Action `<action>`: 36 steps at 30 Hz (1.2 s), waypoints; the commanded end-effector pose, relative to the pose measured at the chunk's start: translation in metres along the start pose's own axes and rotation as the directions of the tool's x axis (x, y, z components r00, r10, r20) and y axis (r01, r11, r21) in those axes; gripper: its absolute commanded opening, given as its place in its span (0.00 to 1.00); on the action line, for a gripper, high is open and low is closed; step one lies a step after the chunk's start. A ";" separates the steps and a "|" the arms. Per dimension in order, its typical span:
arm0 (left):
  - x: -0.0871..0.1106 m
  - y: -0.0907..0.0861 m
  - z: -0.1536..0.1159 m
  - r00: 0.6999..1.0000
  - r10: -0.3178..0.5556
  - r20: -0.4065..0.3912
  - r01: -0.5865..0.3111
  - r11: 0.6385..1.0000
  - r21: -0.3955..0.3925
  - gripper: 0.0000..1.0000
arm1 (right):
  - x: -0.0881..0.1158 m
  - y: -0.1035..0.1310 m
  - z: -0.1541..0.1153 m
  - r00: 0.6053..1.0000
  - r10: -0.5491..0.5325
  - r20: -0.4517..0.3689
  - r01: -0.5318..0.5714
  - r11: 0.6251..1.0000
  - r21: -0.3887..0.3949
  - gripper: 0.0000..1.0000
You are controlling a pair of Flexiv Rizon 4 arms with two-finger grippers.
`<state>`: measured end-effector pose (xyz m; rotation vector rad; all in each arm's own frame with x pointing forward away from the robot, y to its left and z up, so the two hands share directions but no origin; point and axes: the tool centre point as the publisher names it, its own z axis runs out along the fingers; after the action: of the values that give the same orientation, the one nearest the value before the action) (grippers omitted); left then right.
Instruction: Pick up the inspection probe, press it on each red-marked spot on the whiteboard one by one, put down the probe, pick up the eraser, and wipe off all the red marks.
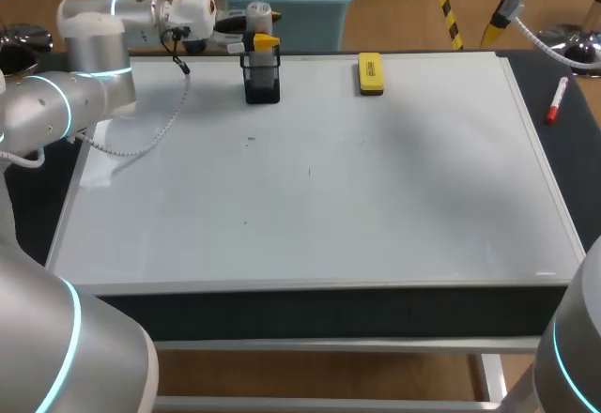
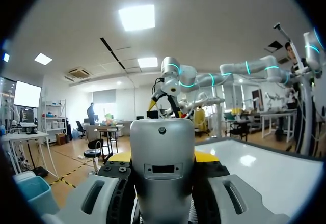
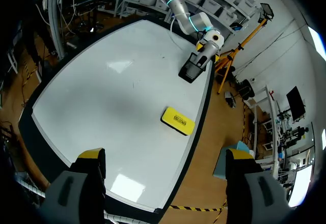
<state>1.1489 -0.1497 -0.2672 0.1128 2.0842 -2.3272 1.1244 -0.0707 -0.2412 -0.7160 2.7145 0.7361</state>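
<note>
My left gripper [image 1: 260, 43] hangs just above the black holder [image 1: 263, 84] at the whiteboard's far edge. In the left wrist view a silver-grey inspection probe [image 2: 163, 137] fills the space between the yellow-tipped fingers, and the left gripper [image 2: 163, 159] is shut on it. The yellow eraser [image 1: 370, 72] lies flat to the right of the holder, also seen as the eraser [image 3: 178, 120] from above. The whiteboard [image 1: 376, 188] shows only a few tiny dark specks, no red marks. My right gripper [image 3: 165, 158] is open wide, high over the board's right side, with nothing between its fingers.
A red-capped marker [image 1: 557, 99] lies on the black tabletop right of the whiteboard. A thin cable [image 1: 160, 130] from my left arm droops over the board's far left corner. The black holder [image 3: 192, 70] stands near the left gripper [image 3: 209, 39].
</note>
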 end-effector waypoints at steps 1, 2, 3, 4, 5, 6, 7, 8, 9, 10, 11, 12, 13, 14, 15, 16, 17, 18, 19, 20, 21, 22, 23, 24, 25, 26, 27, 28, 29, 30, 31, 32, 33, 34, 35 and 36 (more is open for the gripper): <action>-0.003 0.004 0.000 1.000 0.003 -0.010 -0.003 1.000 0.008 0.00 | 0.000 0.000 -0.001 1.000 -0.001 -0.003 0.001 1.000 0.003 1.00; -0.003 0.004 0.001 1.000 0.004 -0.010 -0.004 1.000 0.007 0.00 | 0.000 0.000 -0.001 1.000 -0.001 -0.003 0.001 1.000 0.003 1.00; -0.003 0.004 0.001 1.000 0.004 -0.009 -0.004 1.000 0.007 0.00 | 0.000 0.000 -0.001 1.000 -0.001 -0.003 0.001 1.000 0.003 1.00; -0.004 0.005 0.000 1.000 0.005 -0.009 -0.005 1.000 0.007 0.00 | 0.000 0.000 -0.001 1.000 -0.001 -0.003 0.001 1.000 0.003 1.00; -0.004 0.005 0.000 1.000 0.005 -0.010 -0.005 1.000 0.007 0.00 | 0.000 0.000 -0.001 1.000 -0.001 -0.003 0.001 1.000 0.003 1.00; -0.003 0.005 0.000 1.000 0.004 -0.010 -0.004 1.000 0.006 0.00 | 0.000 0.000 -0.001 1.000 -0.001 -0.003 0.001 1.000 0.003 1.00; -0.003 0.006 0.000 1.000 0.003 -0.010 -0.003 1.000 0.007 0.00 | 0.000 0.000 -0.001 1.000 -0.001 -0.003 0.001 1.000 0.003 1.00; -0.004 0.006 0.000 1.000 0.002 -0.011 -0.002 1.000 0.006 0.00 | 0.000 0.000 -0.001 1.000 -0.001 -0.003 0.001 1.000 0.003 1.00; -0.004 0.006 0.000 1.000 0.001 -0.011 -0.001 1.000 0.006 0.00 | 0.000 0.000 -0.001 1.000 -0.001 -0.003 0.001 1.000 0.003 1.00; -0.004 0.006 0.000 1.000 0.001 -0.012 -0.001 1.000 0.006 0.00 | 0.000 0.000 -0.001 1.000 -0.001 -0.003 0.001 1.000 0.003 1.00; -0.003 0.006 0.000 1.000 0.001 -0.012 -0.001 1.000 0.006 0.00 | 0.000 0.000 -0.001 1.000 -0.001 -0.003 0.001 1.000 0.003 1.00; -0.003 0.006 0.001 1.000 0.001 -0.013 -0.001 1.000 0.005 0.21 | 0.000 0.000 -0.001 1.000 -0.001 -0.003 0.001 1.000 0.003 1.00; -0.003 0.005 0.001 1.000 0.001 -0.013 -0.001 1.000 0.005 0.60 | 0.000 0.000 -0.001 1.000 -0.001 -0.003 0.001 1.000 0.003 1.00; -0.003 0.004 0.001 1.000 0.001 -0.012 -0.001 1.000 0.004 1.00 | 0.000 0.000 -0.001 1.000 -0.001 -0.003 0.001 1.000 0.003 1.00; -0.003 0.003 0.001 1.000 0.001 -0.011 -0.001 1.000 0.004 1.00 | 0.000 0.000 -0.001 1.000 -0.001 -0.003 0.001 1.000 0.003 1.00; -0.002 0.001 0.001 1.000 0.002 -0.011 -0.002 1.000 0.004 1.00 | 0.000 0.000 -0.001 1.000 -0.001 -0.003 0.001 1.000 0.003 1.00; -0.002 -0.001 0.000 1.000 0.004 -0.010 -0.004 1.000 0.004 1.00 | 0.000 0.000 -0.001 1.000 -0.001 -0.003 0.001 1.000 0.003 1.00; -0.001 -0.002 0.000 1.000 0.006 -0.009 -0.006 1.000 0.004 1.00 | 0.000 0.000 -0.001 1.000 -0.001 -0.003 0.001 1.000 0.003 1.00; -0.001 -0.004 -0.001 1.000 0.008 -0.009 -0.008 1.000 0.005 1.00 | 0.000 0.000 -0.001 1.000 -0.001 -0.003 0.001 1.000 0.003 1.00; 0.000 -0.006 -0.001 1.000 0.009 -0.008 -0.009 1.000 0.005 1.00 | 0.000 0.000 -0.001 1.000 -0.001 -0.003 0.001 1.000 0.003 1.00; 0.001 -0.009 -0.002 1.000 0.010 -0.006 -0.010 1.000 0.006 1.00 | 0.000 0.000 -0.001 1.000 -0.001 -0.003 0.001 1.000 0.003 1.00; 0.002 -0.012 -0.003 1.000 0.004 0.003 -0.004 1.000 0.006 1.00 | 0.000 0.000 -0.001 1.000 -0.001 -0.003 0.001 1.000 0.003 1.00; 0.004 -0.015 -0.003 1.000 0.004 0.003 -0.004 1.000 0.006 1.00 | 0.000 0.000 -0.001 1.000 -0.001 -0.003 0.001 1.000 0.003 1.00; 0.005 -0.018 -0.004 1.000 0.008 0.008 -0.008 1.000 -0.010 1.00 | 0.000 0.000 -0.001 1.000 -0.001 -0.003 0.001 1.000 0.003 1.00; 0.007 -0.021 -0.006 1.000 0.001 0.013 0.000 0.999 -0.033 1.00 | 0.000 0.000 -0.001 1.000 -0.001 -0.003 0.001 1.000 0.003 1.00; 0.009 -0.025 -0.007 1.000 0.011 0.014 -0.010 1.000 -0.028 1.00 | 0.000 0.000 -0.001 1.000 -0.001 -0.003 0.001 1.000 0.003 1.00; 0.011 -0.028 -0.010 1.000 0.016 0.023 -0.015 0.999 -0.050 1.00 | 0.000 0.000 -0.001 1.000 -0.001 -0.003 0.001 1.000 0.003 1.00; 0.012 -0.030 -0.013 0.999 0.021 0.030 -0.018 0.997 -0.074 1.00 | 0.000 0.000 -0.001 1.000 -0.001 -0.003 0.001 1.000 0.003 1.00; 0.015 -0.033 -0.016 0.999 0.029 0.037 -0.027 0.997 -0.077 1.00 | 0.000 0.000 -0.001 1.000 -0.001 -0.003 0.001 1.000 0.003 1.00; 0.017 -0.036 -0.020 0.998 0.035 0.049 -0.031 0.996 -0.088 1.00 | 0.000 0.000 -0.001 1.000 -0.001 -0.003 0.001 1.000 0.003 1.00; 0.018 -0.039 -0.025 0.997 0.042 0.064 -0.034 0.992 -0.120 1.00 | 0.000 0.000 -0.001 1.000 -0.001 -0.003 0.001 1.000 0.003 1.00; 0.019 -0.041 -0.029 0.995 0.053 0.081 -0.039 0.985 -0.165 1.00 | 0.000 0.000 -0.001 1.000 -0.001 -0.003 0.001 1.000 0.003 1.00; 0.020 -0.043 -0.033 0.994 0.067 0.089 -0.048 0.979 -0.196 1.00 | 0.000 0.000 -0.001 1.000 -0.001 -0.003 0.001 1.000 0.003 1.00; 0.021 -0.044 -0.038 0.992 0.070 0.100 -0.044 0.969 -0.241 1.00 | 0.000 0.000 -0.001 1.000 -0.001 -0.003 0.001 1.000 0.003 1.00; 0.022 -0.046 -0.042 0.991 0.073 0.110 -0.040 0.960 -0.278 1.00 | 0.000 0.000 -0.001 1.000 -0.001 -0.003 0.001 1.000 0.003 1.00; 0.024 -0.047 -0.047 0.990 0.084 0.115 -0.045 0.952 -0.304 1.00 | 0.000 0.000 -0.001 1.000 -0.001 -0.003 0.001 1.000 0.003 1.00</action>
<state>1.1584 -0.1078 -0.2536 0.1727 2.1544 -2.2124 1.1244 -0.0707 -0.2412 -0.7160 2.7144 0.7361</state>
